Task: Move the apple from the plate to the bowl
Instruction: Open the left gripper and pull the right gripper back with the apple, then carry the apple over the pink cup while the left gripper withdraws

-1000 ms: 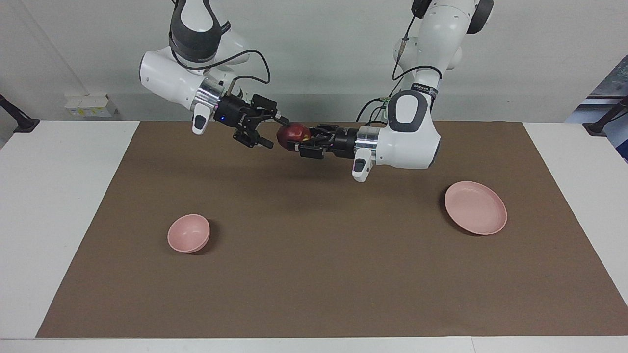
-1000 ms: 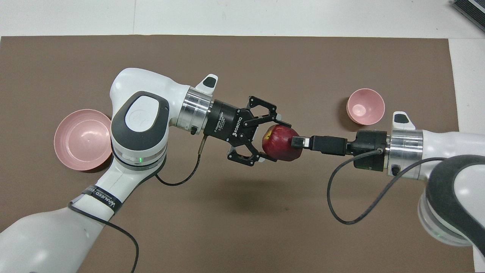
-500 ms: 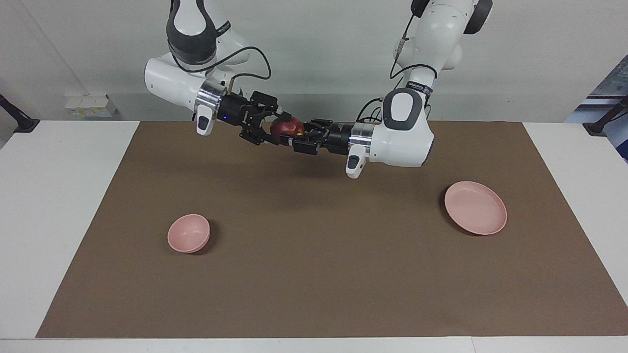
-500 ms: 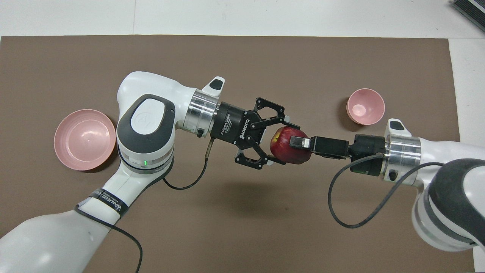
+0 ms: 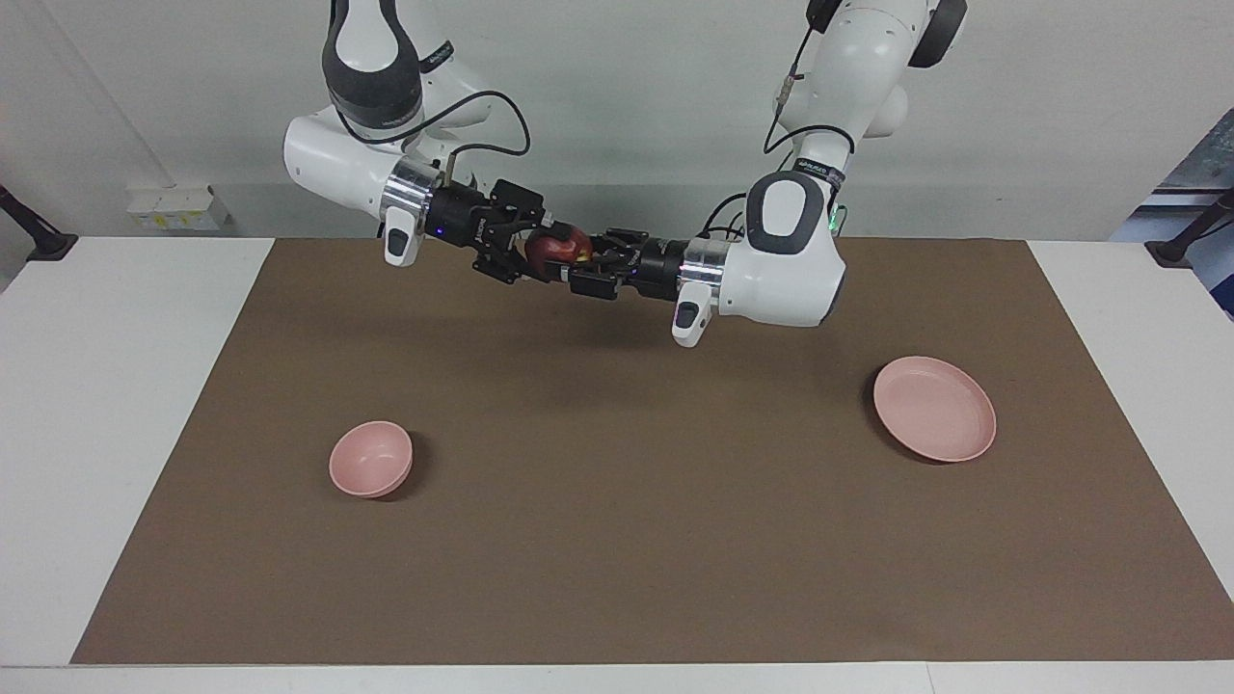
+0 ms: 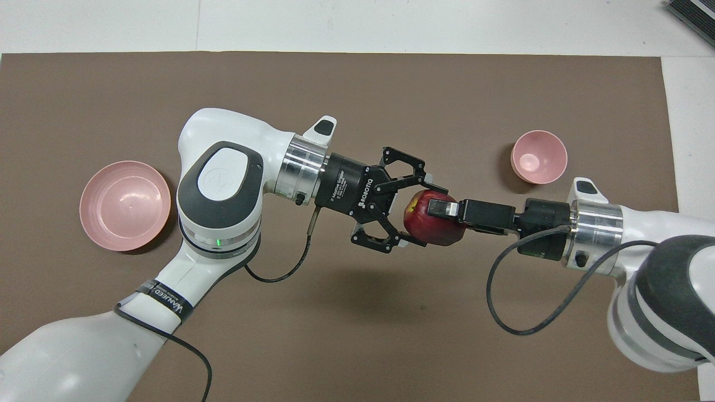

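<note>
Robotics lab, not a home or kitchen. Two white Franka arms (image 5: 791, 260) mounted at one white table (image 5: 116, 386), wall plain and bare right above the grippers. Brown paper mat (image 5: 617, 540) laid flat under the hands as a work surface. Loose black cables (image 6: 519, 301) run along the wrists. Props are a red apple held between the grippers and plastic tableware set out well below and to either side of the hands. Staged test bench.

a white table (image 5: 116, 405) carries a wide brown mat (image 5: 636, 540) that covers most of its top. a plain pale wall (image 5: 617, 116) stands at the robots' end. a small white box (image 5: 178, 207) sits at the wall's foot. the light is even, with soft shadows on the mat.
</note>
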